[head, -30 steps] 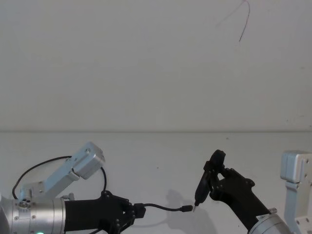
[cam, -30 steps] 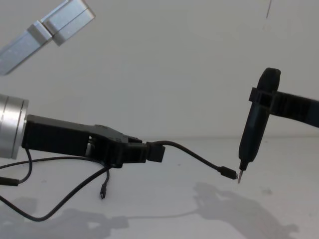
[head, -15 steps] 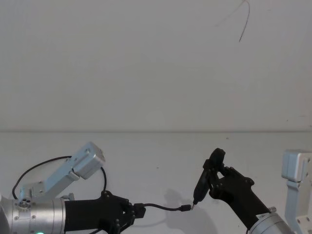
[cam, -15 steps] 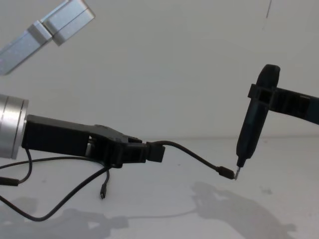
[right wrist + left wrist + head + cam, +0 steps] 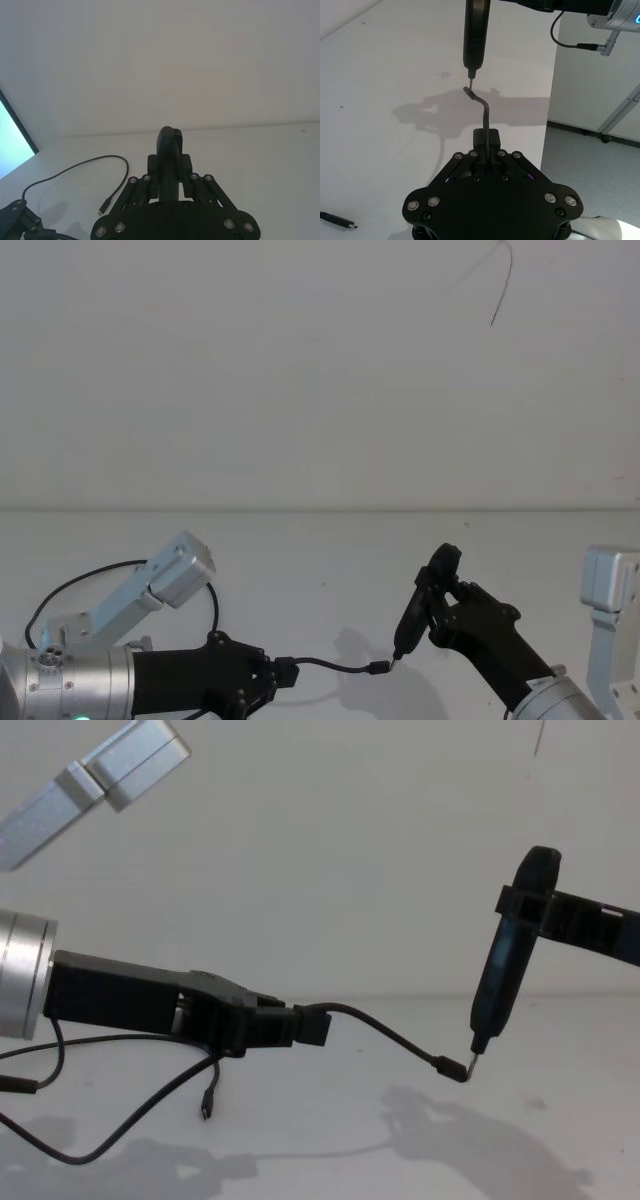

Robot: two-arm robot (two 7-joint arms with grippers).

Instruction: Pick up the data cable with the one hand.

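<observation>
The left gripper [image 5: 285, 1025], lower left, stays clenched on the data cable [image 5: 385, 1033], held above the counter [image 5: 330, 1140]. The right gripper [image 5: 530, 915], grasping a pen-like tool [image 5: 500, 970], has drifted left; its tip now touches the free plug.

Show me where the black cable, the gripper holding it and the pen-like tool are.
data cable [image 5: 385, 1030], chest view, on the cord's free stretch past the plug.
left gripper [image 5: 285, 1025], chest view, where its jaws clamp the plug.
pen-like tool [image 5: 497, 970], chest view, on the middle of its black barrel.
</observation>
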